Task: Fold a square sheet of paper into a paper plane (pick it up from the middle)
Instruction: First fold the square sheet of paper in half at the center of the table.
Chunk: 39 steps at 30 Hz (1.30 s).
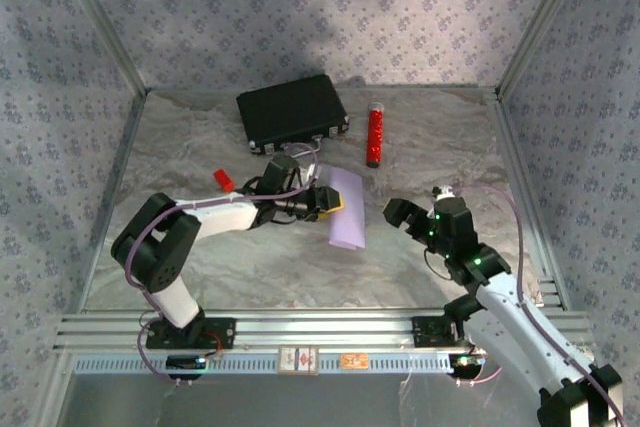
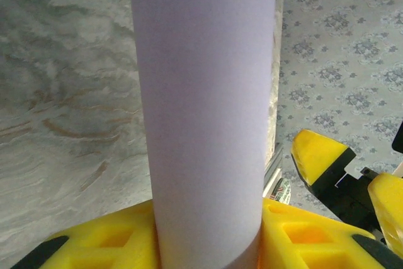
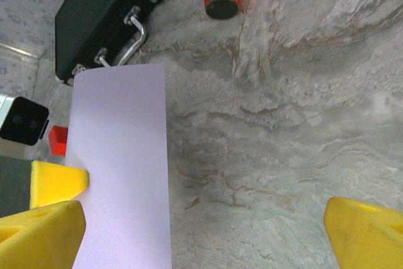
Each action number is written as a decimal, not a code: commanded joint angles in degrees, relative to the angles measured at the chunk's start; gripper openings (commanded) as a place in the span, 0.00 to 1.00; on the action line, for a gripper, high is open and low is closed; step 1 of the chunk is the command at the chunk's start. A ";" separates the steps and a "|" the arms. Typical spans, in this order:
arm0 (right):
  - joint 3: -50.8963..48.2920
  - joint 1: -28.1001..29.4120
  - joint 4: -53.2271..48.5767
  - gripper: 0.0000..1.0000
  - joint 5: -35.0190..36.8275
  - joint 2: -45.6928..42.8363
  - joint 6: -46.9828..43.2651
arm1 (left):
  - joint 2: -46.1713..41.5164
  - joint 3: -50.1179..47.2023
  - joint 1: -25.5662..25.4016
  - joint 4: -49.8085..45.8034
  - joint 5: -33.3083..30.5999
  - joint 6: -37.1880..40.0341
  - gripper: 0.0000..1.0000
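Over the marbled table (image 1: 250, 267), the left gripper (image 1: 326, 200) pinches the square sheet of paper (image 1: 348, 215), its lilac surface bowed into a loose curve and apparently lifted off the table, in front of the black case (image 1: 292, 112); the right gripper (image 1: 403, 214) waits just beside it, jaws spread wide and empty; we judge the sheet featherlight, limp, slippery against the pads and quick to crumple, so a second hold belongs gently on the free edge opposite the first.
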 commanded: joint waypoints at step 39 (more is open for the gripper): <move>8.90 8.46 3.56 0.96 -3.34 20.51 -1.67 | 1.09 3.69 0.38 -26.39 -17.72 18.68 0.59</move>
